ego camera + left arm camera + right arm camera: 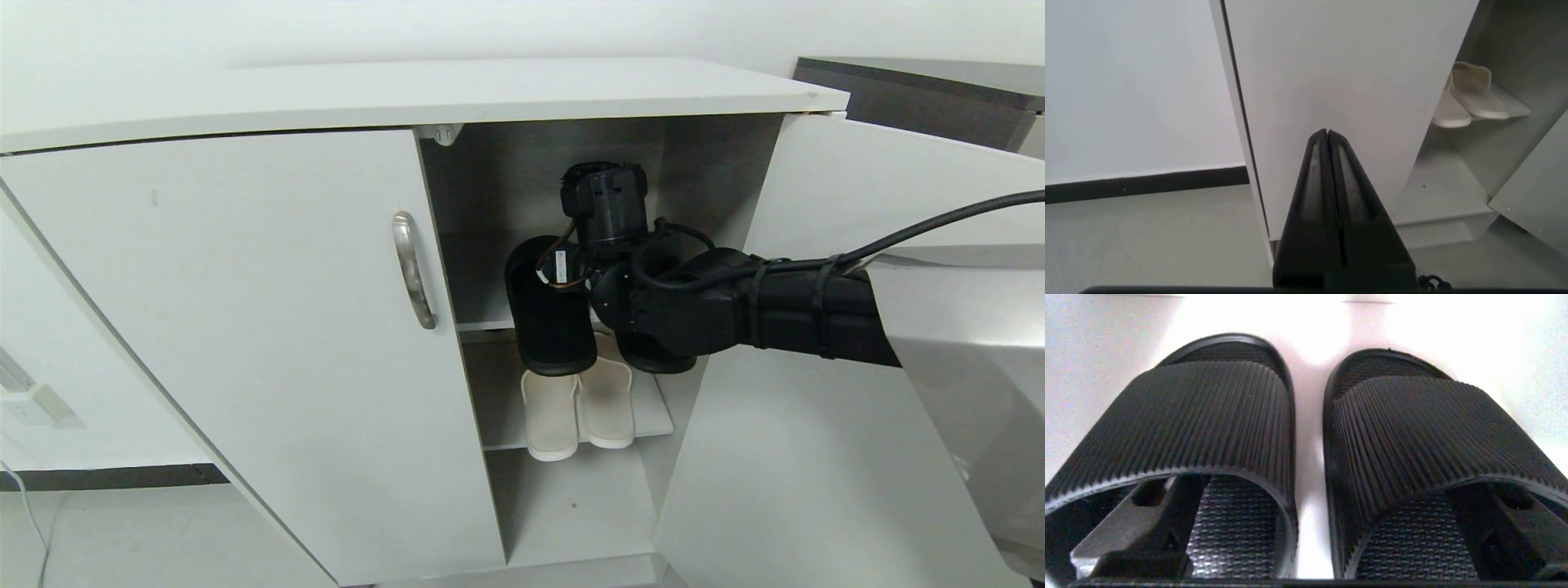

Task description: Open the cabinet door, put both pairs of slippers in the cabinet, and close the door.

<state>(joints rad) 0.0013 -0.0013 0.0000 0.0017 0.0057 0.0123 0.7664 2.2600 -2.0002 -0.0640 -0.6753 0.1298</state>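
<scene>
Grasping black slippers (pixel 1208 416), right gripper (pixel 1308 518) tucked inside both; left gripper (pixel 1327 139) clenched.

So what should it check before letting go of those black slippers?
1. Right cabinet door swung open: ok.
2. Black slippers inside the cabinet opening: ok.
3. Right gripper has a finger under each strap: ok.
4. Black slippers resting on a shelf: cannot tell.
5. White slippers already on the middle shelf: ok.
6. Left gripper shut, outside the cabinet: ok.
</scene>
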